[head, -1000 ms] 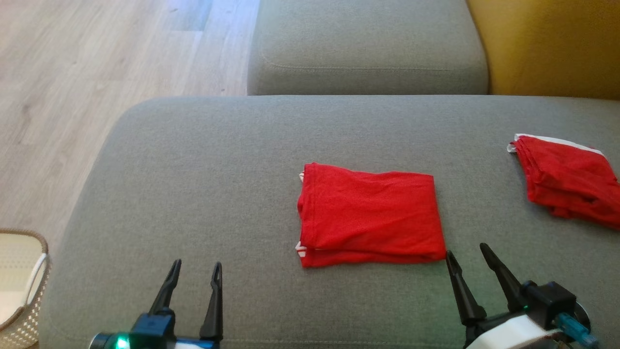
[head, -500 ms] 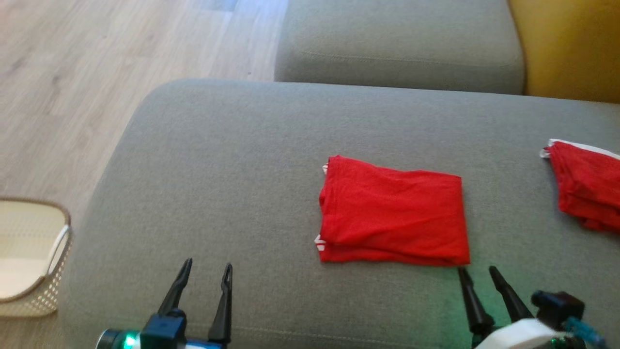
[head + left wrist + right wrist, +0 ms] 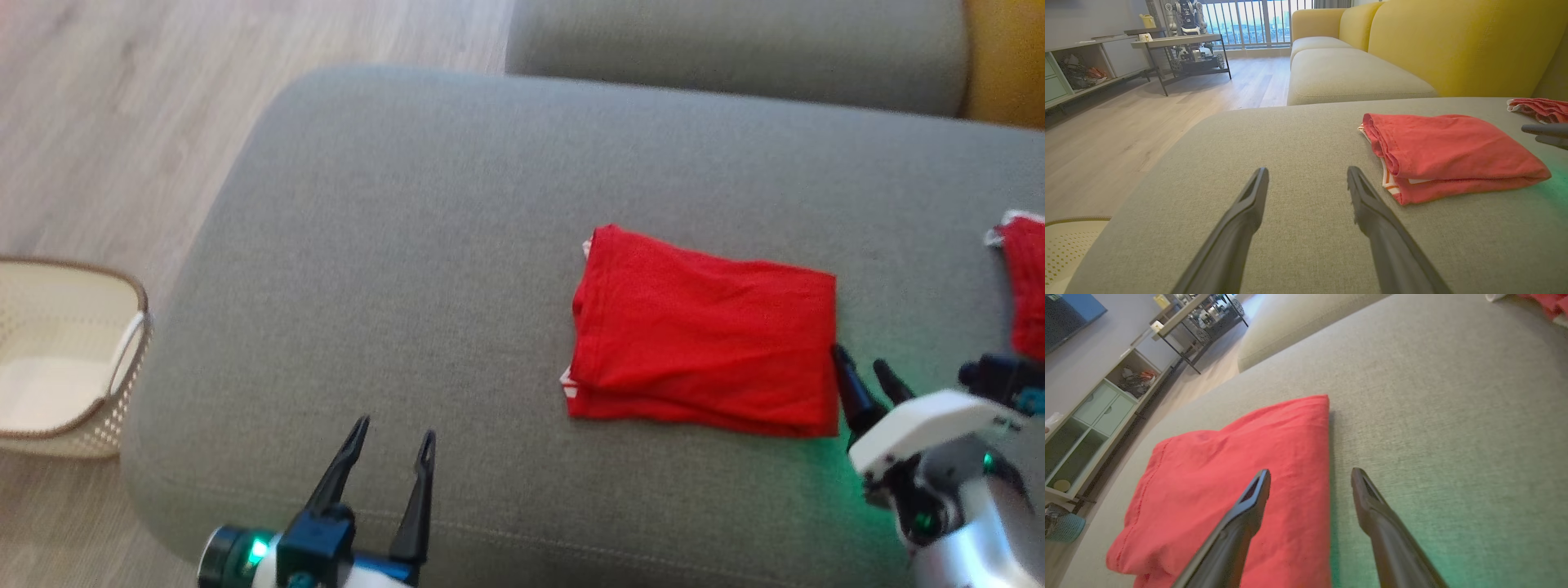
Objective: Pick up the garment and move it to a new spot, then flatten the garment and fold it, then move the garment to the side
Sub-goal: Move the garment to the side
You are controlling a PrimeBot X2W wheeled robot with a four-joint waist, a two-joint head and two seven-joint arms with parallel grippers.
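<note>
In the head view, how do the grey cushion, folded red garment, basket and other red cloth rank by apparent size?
Largest to smallest: grey cushion, folded red garment, basket, other red cloth. The basket and the other red cloth are cut by the picture's edges, so their full sizes stay unsure.

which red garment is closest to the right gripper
The folded red garment in the middle: the right gripper sits at its edge. The other red garment lies apart, farther right.
</note>
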